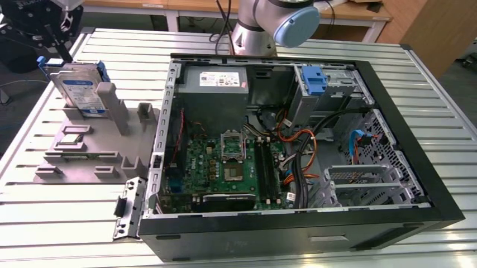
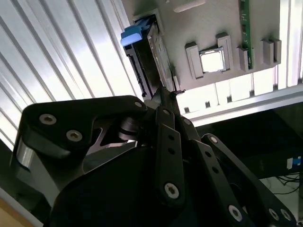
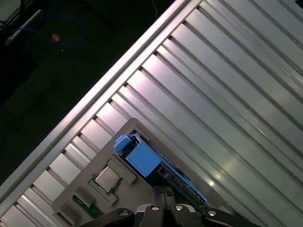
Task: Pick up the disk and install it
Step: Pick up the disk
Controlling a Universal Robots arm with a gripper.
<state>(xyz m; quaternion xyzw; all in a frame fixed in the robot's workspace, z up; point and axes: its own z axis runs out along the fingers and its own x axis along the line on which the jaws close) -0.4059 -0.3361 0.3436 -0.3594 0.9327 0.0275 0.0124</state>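
The disk (image 1: 78,89) stands on edge in a slot of the grey holder (image 1: 111,128) at the exterior view's left, its white-and-blue label facing the camera and its blue carrier showing along the top. In both wrist views it is an edge-on blue strip (image 2: 142,47) (image 3: 142,158). My gripper (image 1: 63,54) hangs right over the disk's top edge. Its fingertips are drawn together in both wrist views (image 2: 164,92) (image 3: 163,191), with nothing seen between them.
An open computer case (image 1: 439,184) lies on the slatted metal table (image 1: 60,223), with a motherboard, cables and a metal drive cage carrying an upright blue bracket (image 1: 316,84). The grey holder also carries a square chip (image 1: 71,139) and other parts. The arm's base (image 1: 257,28) stands behind the case.
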